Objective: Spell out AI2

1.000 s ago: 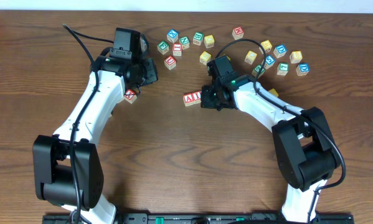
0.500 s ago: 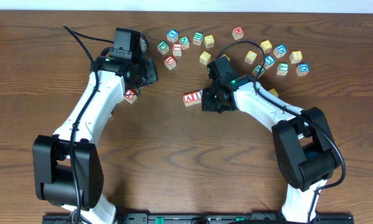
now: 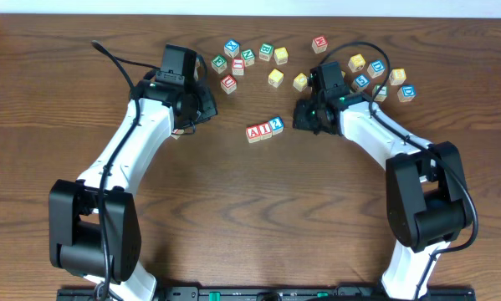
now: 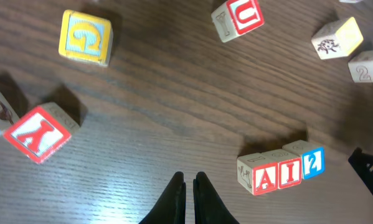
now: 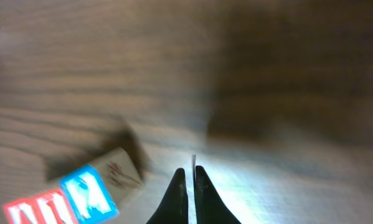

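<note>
The AI2 row lies mid-worktop, looking done. Left gripper and right gripper are both pressed together, empty. A careless sweep by the right could knock the 2 askew.

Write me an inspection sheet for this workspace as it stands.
Surface: brown wooden table, no spills seen.
Job's things: A block, I block and 2 block touching in a row, reading AI2.
Clutter: loose letter blocks scattered along the far side; red Y block by the left arm.
Grippers: left gripper shut, empty; right gripper shut, empty, apart from the row.
Cables: black cable on the left arm; second black cable looping above the right arm.
Surroundings: pale strip beyond the far edge; black rail at the near edge.
</note>
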